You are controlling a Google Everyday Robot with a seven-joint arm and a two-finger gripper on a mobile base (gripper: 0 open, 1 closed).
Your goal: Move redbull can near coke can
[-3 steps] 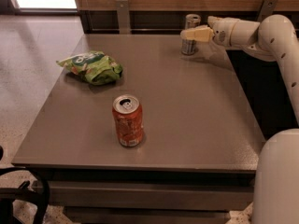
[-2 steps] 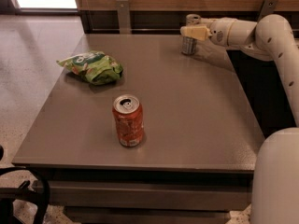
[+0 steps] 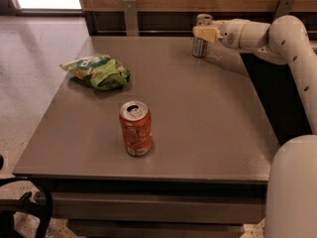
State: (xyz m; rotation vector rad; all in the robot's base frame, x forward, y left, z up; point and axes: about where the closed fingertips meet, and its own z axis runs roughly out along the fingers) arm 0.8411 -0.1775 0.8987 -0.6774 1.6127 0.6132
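Observation:
The redbull can [image 3: 199,46], slim and silver-grey, stands upright at the far right of the grey table [image 3: 198,133]. My gripper [image 3: 205,33] reaches in from the right and sits against the can's upper half, hiding part of it. The coke can [image 3: 135,128], wider and orange-red with a silver top and pull tab, stands upright near the middle front of the table, well apart from the redbull can and the gripper.
A green chip bag [image 3: 97,71] lies at the table's left side. A wooden wall with metal brackets [image 3: 130,14] runs behind the table. My white arm [image 3: 292,48] spans the right side. A dark chair part [image 3: 29,207] sits at lower left.
The gripper has shifted slightly left at the redbull can. The coke can and the chip bag have not moved.

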